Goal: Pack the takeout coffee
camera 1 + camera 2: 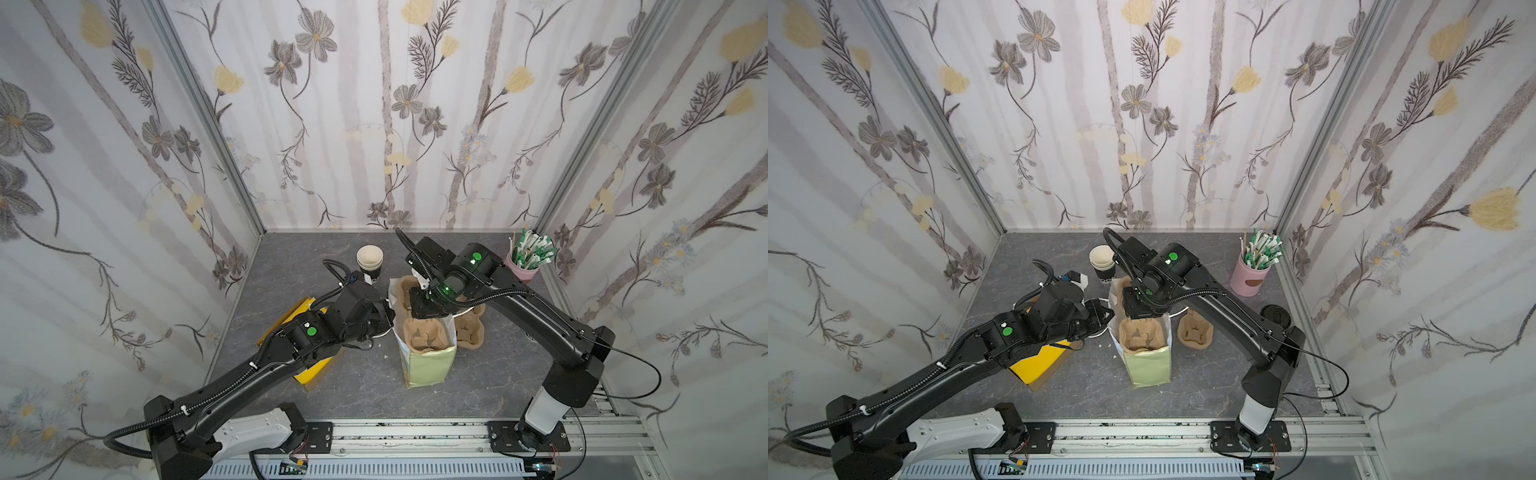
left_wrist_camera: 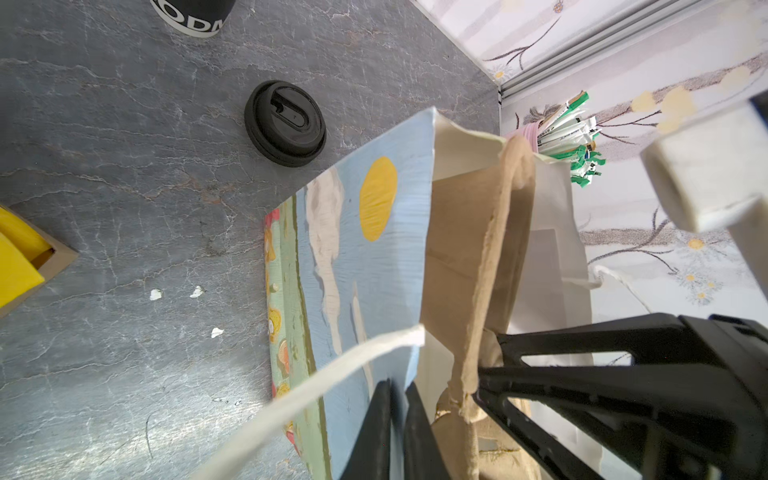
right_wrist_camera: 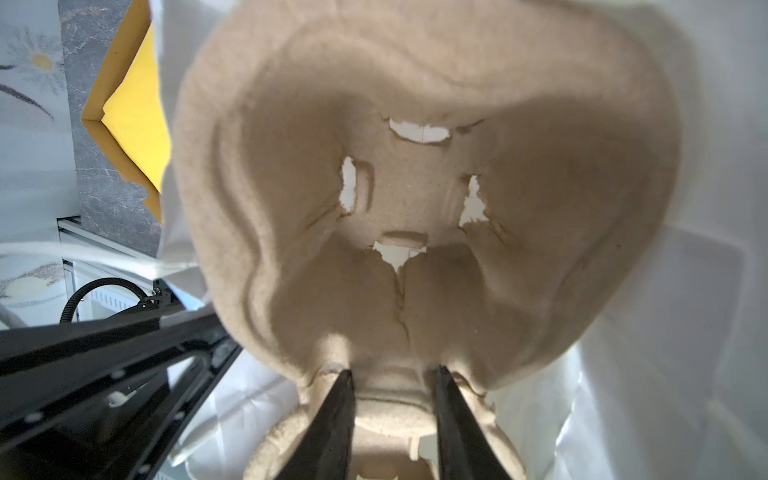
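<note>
Floral wallpaper walls (image 1: 353, 124) on three sides — grey marbled tabletop (image 1: 478, 382)

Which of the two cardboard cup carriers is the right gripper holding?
The carrier inside the paper bag; the right gripper pinches its ridge. The other carrier lies on the table.

- The cup stack's (image 2: 192, 16) black bottom cup carries large white capitals on a band near its base; in the left wrist view only "ODM" can be read, and the frame's edge cuts off the rest.
- In both top views the same white lettering (image 1: 1104, 279) is too small to read.
- Print on the green-and-white stick packets (image 1: 1262, 253) is too blurred to read.
</note>
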{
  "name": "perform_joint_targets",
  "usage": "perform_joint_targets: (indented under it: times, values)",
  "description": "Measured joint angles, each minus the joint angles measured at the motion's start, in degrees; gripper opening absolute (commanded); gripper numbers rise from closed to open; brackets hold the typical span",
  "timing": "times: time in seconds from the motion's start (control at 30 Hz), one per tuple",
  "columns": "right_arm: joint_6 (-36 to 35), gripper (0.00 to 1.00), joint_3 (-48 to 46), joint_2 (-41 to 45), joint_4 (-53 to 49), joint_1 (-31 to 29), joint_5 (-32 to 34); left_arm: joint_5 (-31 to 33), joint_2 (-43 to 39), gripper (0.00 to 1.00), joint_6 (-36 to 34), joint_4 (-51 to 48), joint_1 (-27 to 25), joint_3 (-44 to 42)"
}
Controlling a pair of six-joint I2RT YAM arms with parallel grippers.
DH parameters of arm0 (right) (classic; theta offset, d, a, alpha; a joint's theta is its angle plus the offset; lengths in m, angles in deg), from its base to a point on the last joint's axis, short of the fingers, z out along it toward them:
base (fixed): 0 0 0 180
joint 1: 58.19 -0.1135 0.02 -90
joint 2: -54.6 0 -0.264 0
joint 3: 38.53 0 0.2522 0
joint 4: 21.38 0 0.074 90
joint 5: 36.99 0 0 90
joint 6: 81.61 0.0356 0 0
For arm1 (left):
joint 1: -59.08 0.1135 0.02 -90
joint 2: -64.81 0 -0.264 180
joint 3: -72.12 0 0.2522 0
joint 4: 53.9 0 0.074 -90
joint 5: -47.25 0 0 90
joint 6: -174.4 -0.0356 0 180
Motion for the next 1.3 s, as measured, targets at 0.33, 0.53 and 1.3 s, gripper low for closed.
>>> perform_joint_targets:
  times: [0.33,0.53,1.3]
  values:
    - [-0.4,0.32,-0.1,-1.5,0.0,-0.1,0.7,-0.2,0.4,0.05,-0.6,-0.1,0.1,0.8]
    - [-0.4,0.32,-0.2,-1.3,0.0,-0.9,0.9,0.0,0.4,0.00,-0.4,-0.1,0.1,0.8]
    - [-0.4,0.32,-3.5,-1.8,1.2,-1.7,1.4,0.7,0.1,0.00,1.4,-0.1,0.2,0.8]
